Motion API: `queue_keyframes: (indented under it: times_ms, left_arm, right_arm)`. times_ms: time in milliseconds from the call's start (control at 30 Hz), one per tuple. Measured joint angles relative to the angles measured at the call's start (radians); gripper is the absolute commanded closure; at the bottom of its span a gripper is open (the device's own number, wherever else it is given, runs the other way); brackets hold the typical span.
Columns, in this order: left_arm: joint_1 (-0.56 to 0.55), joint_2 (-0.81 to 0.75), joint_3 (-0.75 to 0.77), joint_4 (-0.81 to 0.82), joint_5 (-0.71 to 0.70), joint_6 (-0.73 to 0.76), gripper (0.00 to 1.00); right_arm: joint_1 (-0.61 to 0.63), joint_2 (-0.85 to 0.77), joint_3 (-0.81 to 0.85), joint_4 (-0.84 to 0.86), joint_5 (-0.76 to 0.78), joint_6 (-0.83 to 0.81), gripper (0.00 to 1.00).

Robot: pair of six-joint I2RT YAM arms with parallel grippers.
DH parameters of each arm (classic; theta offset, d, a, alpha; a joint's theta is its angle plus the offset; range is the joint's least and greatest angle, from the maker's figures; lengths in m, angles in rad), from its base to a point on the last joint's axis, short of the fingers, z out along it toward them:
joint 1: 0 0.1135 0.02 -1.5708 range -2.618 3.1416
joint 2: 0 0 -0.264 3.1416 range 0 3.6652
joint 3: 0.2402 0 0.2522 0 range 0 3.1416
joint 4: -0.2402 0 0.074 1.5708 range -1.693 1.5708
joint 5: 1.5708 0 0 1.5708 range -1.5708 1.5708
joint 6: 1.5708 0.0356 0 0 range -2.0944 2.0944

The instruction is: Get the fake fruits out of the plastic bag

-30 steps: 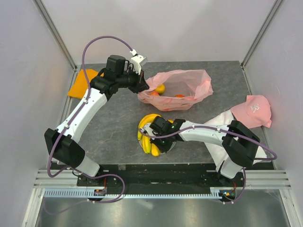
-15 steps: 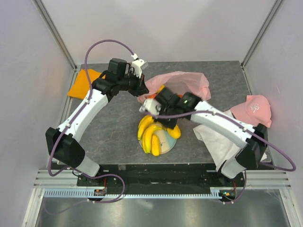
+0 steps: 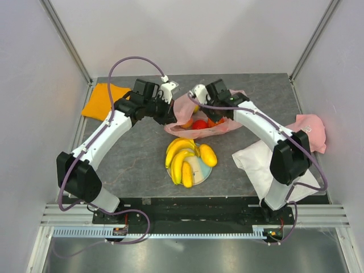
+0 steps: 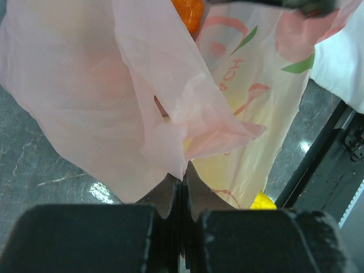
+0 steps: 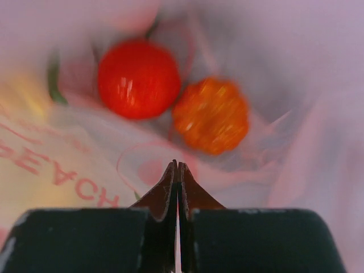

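On the worktop's (image 3: 131,153) plate (image 3: 198,169) the banana bunch (image 3: 179,156) and yellow fruit (image 3: 207,154) are already set, while red fruit (image 5: 138,78) and orange fruit (image 5: 211,115) are left inside the plastic bag (image 4: 85,96), pinched by the left pincer (image 4: 182,182), with the right pincer (image 5: 177,170) clenched empty above.

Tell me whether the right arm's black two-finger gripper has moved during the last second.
Yes. The right gripper went from above the round pale plate toward the far side; it now points, shut, into the translucent pink plastic bag.

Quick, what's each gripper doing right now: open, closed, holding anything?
Left gripper: closed, pinching the plastic bag.
Right gripper: closed, holding nothing.
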Motion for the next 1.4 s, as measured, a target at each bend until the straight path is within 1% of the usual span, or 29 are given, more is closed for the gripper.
queue_keyframes:
  times_ms: [67, 167, 233, 300, 367, 400, 467, 500, 633, 767, 833, 967, 1167, 1400]
  left_arm:
    - [-0.002, 0.000, -0.012, -0.010, -0.020, 0.024, 0.98]
    - [-0.003, 0.000, -0.029, -0.019, -0.063, 0.069, 0.98]
    - [-0.003, 0.000, -0.043, -0.024, -0.101, 0.097, 0.99]
    - [-0.003, -0.001, -0.059, -0.027, -0.129, 0.121, 0.98]
    - [-0.003, -0.002, -0.077, -0.029, -0.149, 0.143, 0.98]
    - [-0.003, -0.002, -0.083, -0.031, -0.155, 0.152, 0.99]
    - [-0.003, -0.002, -0.094, -0.033, -0.172, 0.175, 0.98]
    - [-0.004, -0.002, -0.095, -0.033, -0.180, 0.184, 0.98]
    - [-0.007, -0.002, -0.095, -0.029, -0.204, 0.222, 0.98]
    - [-0.014, -0.001, -0.095, -0.019, -0.242, 0.264, 0.99]
    - [-0.016, 0.000, -0.095, -0.005, -0.267, 0.286, 0.98]
    - [-0.017, 0.001, -0.089, 0.015, -0.303, 0.315, 0.98]
    - [-0.018, 0.017, -0.068, 0.049, -0.336, 0.325, 0.99]
    - [-0.018, 0.019, -0.062, 0.059, -0.336, 0.321, 0.98]
  right_arm:
    - [-0.007, 0.014, -0.114, 0.004, 0.015, -0.004, 1.00]
    - [-0.013, -0.017, -0.259, 0.003, 0.029, -0.018, 1.00]
    - [-0.017, -0.056, -0.321, 0.003, 0.037, -0.028, 1.00]
    - [-0.017, -0.093, -0.336, 0.008, 0.044, -0.035, 0.98]
    - [-0.017, -0.121, -0.336, 0.040, 0.048, -0.035, 0.93]
    - [-0.017, -0.125, -0.335, 0.051, 0.048, -0.035, 0.84]
    - [-0.017, -0.119, -0.322, 0.074, 0.050, -0.032, 0.70]
    - [-0.017, -0.109, -0.309, 0.079, 0.051, -0.029, 0.59]
    - [-0.017, -0.010, -0.200, 0.101, 0.054, -0.012, 0.47]
    - [-0.024, 0.103, -0.072, 0.121, 0.047, 0.023, 0.44]
    - [-0.028, 0.145, -0.023, 0.120, 0.034, 0.043, 0.42]
    - [-0.033, 0.208, 0.060, 0.109, -0.023, 0.091, 0.39]
    - [-0.039, 0.353, 0.251, 0.057, -0.116, 0.178, 0.36]
    - [-0.046, 0.444, 0.316, 0.011, -0.226, 0.281, 0.34]
